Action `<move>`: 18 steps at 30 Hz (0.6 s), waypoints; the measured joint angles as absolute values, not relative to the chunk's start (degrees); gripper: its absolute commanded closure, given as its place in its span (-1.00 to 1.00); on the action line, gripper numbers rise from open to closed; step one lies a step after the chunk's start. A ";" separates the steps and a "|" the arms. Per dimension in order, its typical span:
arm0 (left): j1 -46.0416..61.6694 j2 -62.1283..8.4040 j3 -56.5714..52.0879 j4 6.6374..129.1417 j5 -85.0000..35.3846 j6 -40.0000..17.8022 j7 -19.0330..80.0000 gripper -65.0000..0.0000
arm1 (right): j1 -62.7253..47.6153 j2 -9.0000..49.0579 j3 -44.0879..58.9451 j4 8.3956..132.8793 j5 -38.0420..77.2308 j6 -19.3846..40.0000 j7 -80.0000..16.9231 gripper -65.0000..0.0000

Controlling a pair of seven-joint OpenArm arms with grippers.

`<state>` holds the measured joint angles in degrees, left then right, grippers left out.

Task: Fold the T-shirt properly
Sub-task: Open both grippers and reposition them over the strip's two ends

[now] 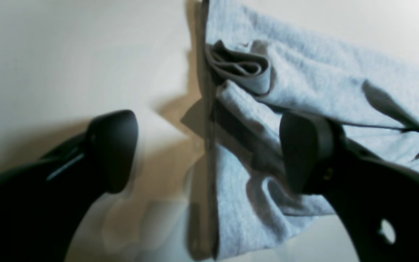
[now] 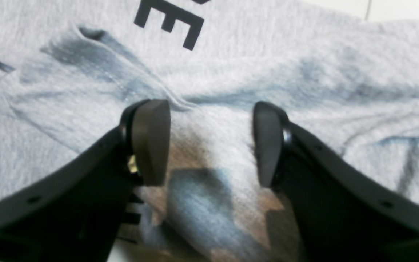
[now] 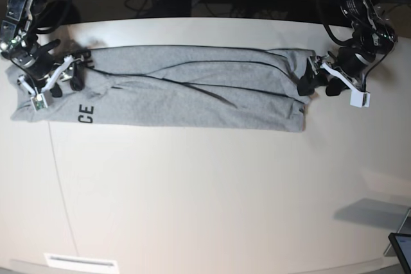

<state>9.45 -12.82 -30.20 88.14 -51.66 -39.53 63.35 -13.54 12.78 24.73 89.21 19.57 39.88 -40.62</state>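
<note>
On white table (image 3: 192, 190), T-shirt (image 3: 192, 97).

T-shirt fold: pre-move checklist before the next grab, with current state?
1. T-shirt folded into a long band across the table: ok.
2. Left gripper open, straddling the shirt's end edge: ok.
3. Left gripper holding cloth: not ok, nothing is pinched.
4. Right gripper open over the printed end: ok.
5. Right gripper's fingers touching fabric: cannot tell.
6. Band lying flat: not ok, creases run along it and a bunched fold sits at the left gripper's end.
</note>
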 measured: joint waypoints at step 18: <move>3.81 -12.75 -21.69 76.25 -61.80 -40.64 63.94 -0.81 | -13.67 12.78 24.71 89.21 19.62 39.88 -40.49 -0.06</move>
